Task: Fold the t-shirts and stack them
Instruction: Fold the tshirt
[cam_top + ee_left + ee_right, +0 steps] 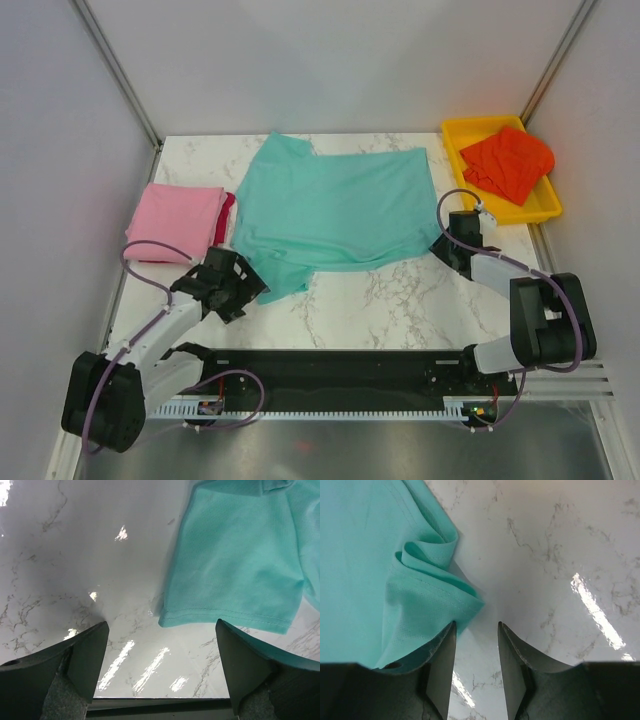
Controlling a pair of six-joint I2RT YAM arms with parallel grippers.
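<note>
The left claw (160, 672) has its fingers wide apart and holds nothing. It sits just by the near left sleeve of the teal shirt (335, 210), which lies spread out on the table (400, 300). The right claw (476, 655) is at the teal shirt's near right corner. Its fingers are partly apart with nothing between them. The bunched cloth may touch one finger, but I cannot tell.

Left of the teal shirt lies the folded pink shirt (180, 222), with a crimson shirt (227, 215) peeking out beside it. Right of the teal shirt, the orange-red shirt (508, 162) sits in a yellow tray (455, 135).

To fold well, I think each claw should pinch the hem firmly, then both should lift together so the fold stays straight.
</note>
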